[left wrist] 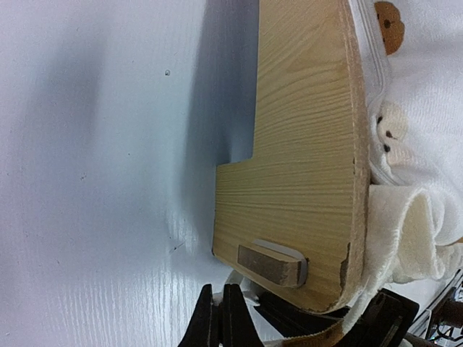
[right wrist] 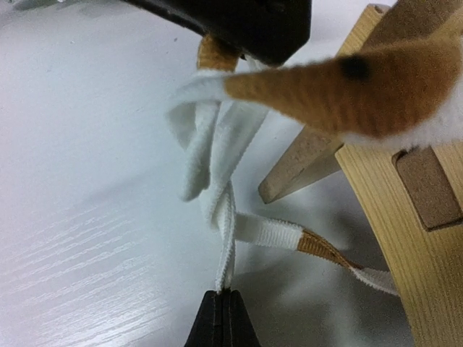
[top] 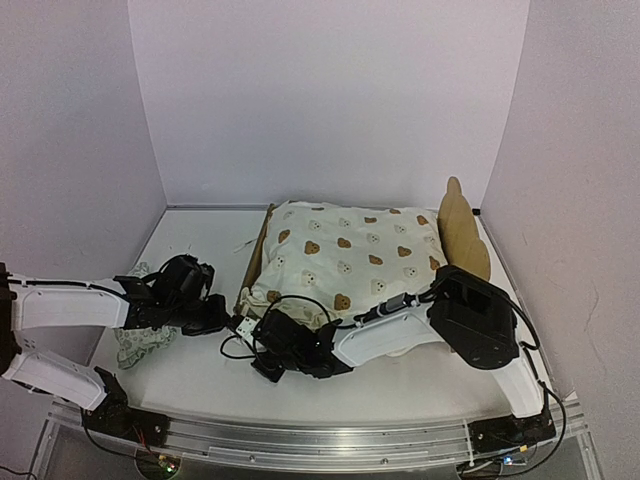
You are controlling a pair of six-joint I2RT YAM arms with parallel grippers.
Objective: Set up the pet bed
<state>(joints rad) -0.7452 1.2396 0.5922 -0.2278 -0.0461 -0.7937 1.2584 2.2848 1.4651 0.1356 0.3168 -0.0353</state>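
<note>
The pet bed (top: 463,236) stands mid-table, its light wood headboard at the right. A cream bear-print cover (top: 345,255) lies over it. Its wooden end panel (left wrist: 304,144) fills the left wrist view, with the cover (left wrist: 423,144) bunched beside it. At the bed's near left corner, my right gripper (right wrist: 226,295) is shut on a white tie (right wrist: 230,217) of the cover. This tie is twisted with a second white-and-brown tie (right wrist: 318,246). My left gripper (left wrist: 220,318) is shut just beside that corner, and a tie end runs up under it (right wrist: 246,22).
A small pale ruffled pillow (top: 140,345) lies on the table under my left arm. White walls close in the table at the back and on both sides. The two grippers (top: 222,318) (top: 256,350) sit close together near the bed leg (right wrist: 296,170).
</note>
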